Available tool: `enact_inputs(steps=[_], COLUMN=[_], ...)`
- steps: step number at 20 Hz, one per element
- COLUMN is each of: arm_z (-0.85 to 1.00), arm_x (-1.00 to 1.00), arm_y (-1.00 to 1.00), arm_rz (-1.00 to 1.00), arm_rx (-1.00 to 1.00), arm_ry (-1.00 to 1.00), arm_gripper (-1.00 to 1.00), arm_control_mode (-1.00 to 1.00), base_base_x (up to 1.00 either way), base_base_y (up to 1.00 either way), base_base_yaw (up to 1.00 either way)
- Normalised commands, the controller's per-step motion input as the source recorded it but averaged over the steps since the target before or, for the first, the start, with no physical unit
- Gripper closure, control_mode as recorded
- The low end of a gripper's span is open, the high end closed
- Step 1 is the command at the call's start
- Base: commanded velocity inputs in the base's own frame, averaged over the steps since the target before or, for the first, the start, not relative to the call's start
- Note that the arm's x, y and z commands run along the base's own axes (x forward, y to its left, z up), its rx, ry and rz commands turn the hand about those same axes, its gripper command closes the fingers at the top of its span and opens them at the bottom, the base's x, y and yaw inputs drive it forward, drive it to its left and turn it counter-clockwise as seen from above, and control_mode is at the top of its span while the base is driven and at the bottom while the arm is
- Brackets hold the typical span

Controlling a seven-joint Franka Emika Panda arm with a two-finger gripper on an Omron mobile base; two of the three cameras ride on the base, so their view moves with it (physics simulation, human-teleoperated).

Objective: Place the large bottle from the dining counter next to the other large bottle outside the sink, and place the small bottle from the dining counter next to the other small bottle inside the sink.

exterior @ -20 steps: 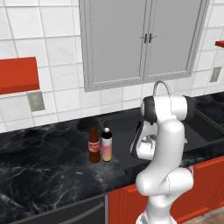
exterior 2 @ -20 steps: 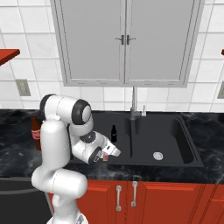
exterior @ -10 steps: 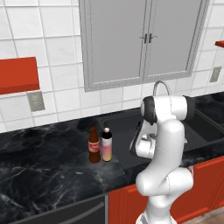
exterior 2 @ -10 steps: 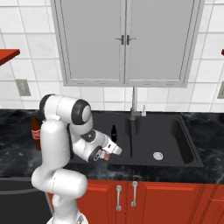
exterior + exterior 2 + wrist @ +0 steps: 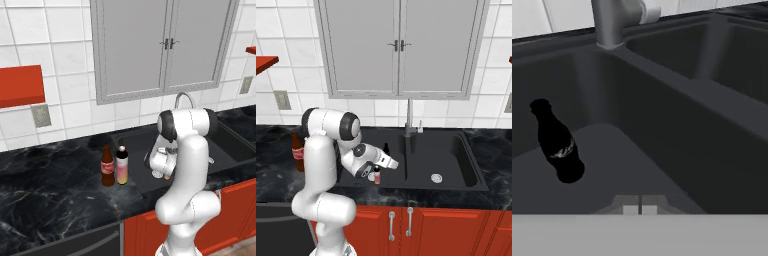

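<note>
A rendered kitchen with a black marbled counter (image 5: 50,185), white tiled wall, grey double-door wall cabinet (image 5: 400,47) and red base cabinets (image 5: 421,222) below. A dark sink (image 5: 456,165) is set into the counter, with a grey faucet (image 5: 410,125) rising at its back edge.

On the counter just left of the sink, two large bottles stand upright side by side: a brown cola bottle (image 5: 107,166) with a red label and a pale pink-and-yellow bottle (image 5: 122,166) to its right.

The white arm bends down over the sink's left part. Its gripper (image 5: 393,163) is closed, fingertips together, holding nothing. A small pinkish bottle (image 5: 377,174) stands upright in the sink beneath the hand. Near it, a small black bottle (image 5: 558,142) stands on the sink floor towards the back wall.
</note>
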Motion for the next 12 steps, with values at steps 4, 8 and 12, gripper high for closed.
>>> enact_inputs(steps=[4,8,12], arm_z=[0.33,0.67,0.85], arm_x=[-0.01,-0.34,-0.24], arm_y=[0.01,0.18,0.02], arm_rz=[-0.07,-0.03,-0.02], arm_rx=[0.0,0.04,0.05], arm_ry=[-0.02,0.0,0.0], arm_gripper=[1.0,-1.0,-1.0], arm_control_mode=[-1.0,-1.0,-1.0], base_base_x=[0.0,0.0,0.0], base_base_y=[0.0,0.0,0.0], base_base_yaw=[0.0,0.0,0.0])
